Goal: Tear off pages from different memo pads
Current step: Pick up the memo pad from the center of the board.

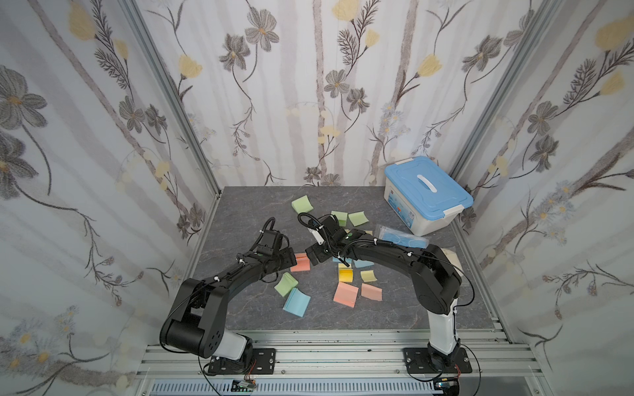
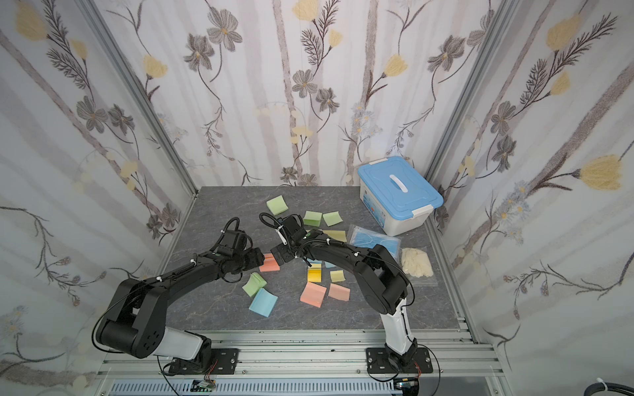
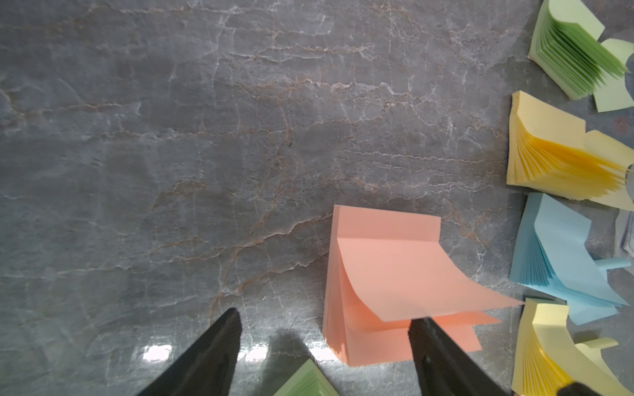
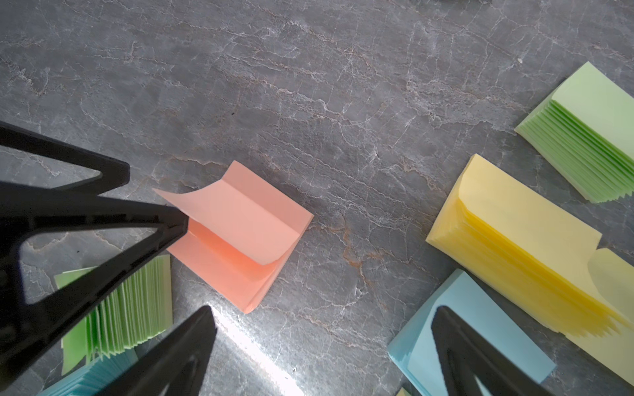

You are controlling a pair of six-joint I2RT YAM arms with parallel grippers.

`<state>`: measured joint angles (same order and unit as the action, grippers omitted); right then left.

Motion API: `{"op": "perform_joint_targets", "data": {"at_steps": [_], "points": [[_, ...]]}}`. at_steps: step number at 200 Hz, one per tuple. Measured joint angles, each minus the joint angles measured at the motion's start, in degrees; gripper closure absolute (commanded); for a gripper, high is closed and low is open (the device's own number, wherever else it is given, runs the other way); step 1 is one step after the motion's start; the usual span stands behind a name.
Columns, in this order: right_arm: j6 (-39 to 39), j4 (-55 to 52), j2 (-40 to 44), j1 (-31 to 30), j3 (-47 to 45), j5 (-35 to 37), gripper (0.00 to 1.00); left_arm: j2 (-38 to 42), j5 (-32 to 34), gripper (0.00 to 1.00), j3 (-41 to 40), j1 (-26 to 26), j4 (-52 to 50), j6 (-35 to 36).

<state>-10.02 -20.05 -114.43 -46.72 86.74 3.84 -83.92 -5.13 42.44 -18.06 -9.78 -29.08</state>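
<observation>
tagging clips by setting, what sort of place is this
Probably a robot test booth, not a real room: the left arm and right arm are bolted to an aluminium rail, floral wallpaper panels sit in metal framing, and the small marble-look tabletop holds scattered memo pads.

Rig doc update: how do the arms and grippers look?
The left arm and right arm: black, each with a white lowest link on a black base plate. Black cables with white zip ties run along them; a green mark near each wrist. The left gripper and right gripper: black, pointed triangular fingers.
</observation>
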Motion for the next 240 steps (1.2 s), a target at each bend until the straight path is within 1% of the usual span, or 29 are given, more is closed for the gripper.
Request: {"op": "perform_joint_targets", "data": {"at_steps": [104,174,211,240], "points": [[0.15,-0.79,-5.25,0.39,7.52,0.02,0.00,-0.09,-0.04,0.20,0.31,0.00,-0.07,0.00],[0.13,-1.86,-8.07,0.57,8.66,0.02,0.00,0.66,-0.09,0.20,0.31,0.00,-0.11,0.13],[0.13,-2.71,-8.57,0.94,8.74,0.02,0.00,3.19,-0.44,0.19,-0.39,0.00,0.00,0.09],[0.13,-2.71,-8.59,1.03,8.76,-0.02,0.00,6.64,1.11,0.18,-2.10,0.00,0.11,-0.22]]}}
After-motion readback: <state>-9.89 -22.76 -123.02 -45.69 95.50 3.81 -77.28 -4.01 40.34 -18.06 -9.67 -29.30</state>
